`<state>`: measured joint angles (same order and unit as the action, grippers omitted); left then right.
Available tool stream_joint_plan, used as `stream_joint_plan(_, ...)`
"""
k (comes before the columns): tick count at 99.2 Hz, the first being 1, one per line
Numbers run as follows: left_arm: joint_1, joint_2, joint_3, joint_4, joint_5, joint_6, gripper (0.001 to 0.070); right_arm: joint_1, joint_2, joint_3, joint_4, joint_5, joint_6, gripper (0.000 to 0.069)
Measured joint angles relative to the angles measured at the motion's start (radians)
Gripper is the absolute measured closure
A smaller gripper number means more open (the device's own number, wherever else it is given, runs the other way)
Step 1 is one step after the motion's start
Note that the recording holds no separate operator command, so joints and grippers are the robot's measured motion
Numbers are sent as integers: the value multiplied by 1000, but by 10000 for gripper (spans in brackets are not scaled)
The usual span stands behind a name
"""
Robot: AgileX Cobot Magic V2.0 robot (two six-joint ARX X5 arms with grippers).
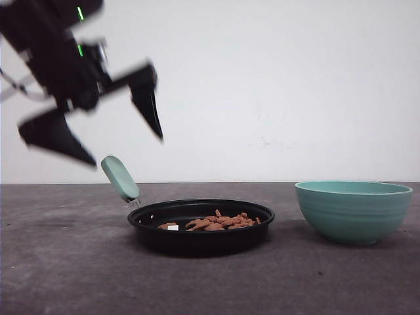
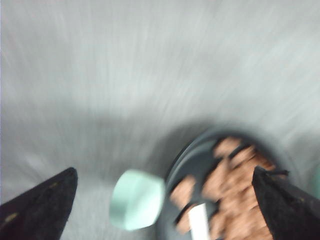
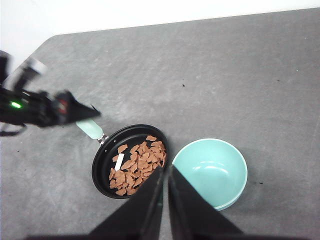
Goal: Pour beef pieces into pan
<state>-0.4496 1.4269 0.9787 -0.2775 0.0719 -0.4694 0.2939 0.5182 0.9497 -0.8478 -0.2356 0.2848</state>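
The pan sat on the grey desk, and everything else is placed from it. A broad strip of bare desk lay in front of the pan, between it and the near edge. Inside the pan, the beef pieces lay in a loose heap on its floor, below the black rim, with a small white piece among them. Just beside the pan on the right stood a teal bowl, close to it in the right wrist view but with a gap between the two rims; its inside was bare. The pan's mint-green handle rose at an angle from the rim on the left.

Above the handle and to its left, clear of it, hung the left gripper, blurred, its two dark fingers spread wide apart with nothing between them. The right gripper hung over the pan and bowl, its fingers drawn together to a narrow slit, holding nothing.

Beyond the pan, the desk ran open to its far edge against a white wall.
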Motion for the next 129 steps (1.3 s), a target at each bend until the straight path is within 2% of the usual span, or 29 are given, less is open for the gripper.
stream_joint_plan(8,0,-100,0,0,-15,16,15,0,0,0,1,2,-4,675)
stream_joint_plan(17,-3,-225,0,-15,-20,62,16,0,0,0,18,25,-21,675)
stream_joint_plan(26,-17,-363,0,-54,-59,98,39,0,0,0,52,32,-48,675)
stream_joint_plan(32,-23,-458,0,-88,-101,112,148,0,0,0,83,56,-72,675)
stream_joint_plan(38,-24,-546,0,-130,-161,117,321,0,0,0,101,90,-97,675)
stream_joint_plan(46,-24,-650,0,-195,-269,121,551,1,0,0,111,158,-131,675)
stream_joint_plan(49,-24,-684,0,-217,-311,125,605,1,0,0,114,184,-146,675)
stream_joint_plan(54,-24,-744,0,-246,-371,139,656,1,0,0,121,214,-170,675)
stream_joint_plan(72,-24,-919,-10,-319,-475,164,688,1,0,0,176,237,-255,675)
stream_joint_plan(83,-24,-979,-10,-394,-569,166,688,1,0,0,201,237,-270,675)
stream_joint_plan(88,-24,-997,-11,-436,-589,166,688,1,0,0,202,237,-270,675)
stream_joint_plan(100,-24,-1046,-19,-493,-593,166,688,1,0,0,212,237,-270,675)
stream_joint_plan(129,-24,-1088,-19,-492,-594,166,688,1,0,0,213,237,-270,675)
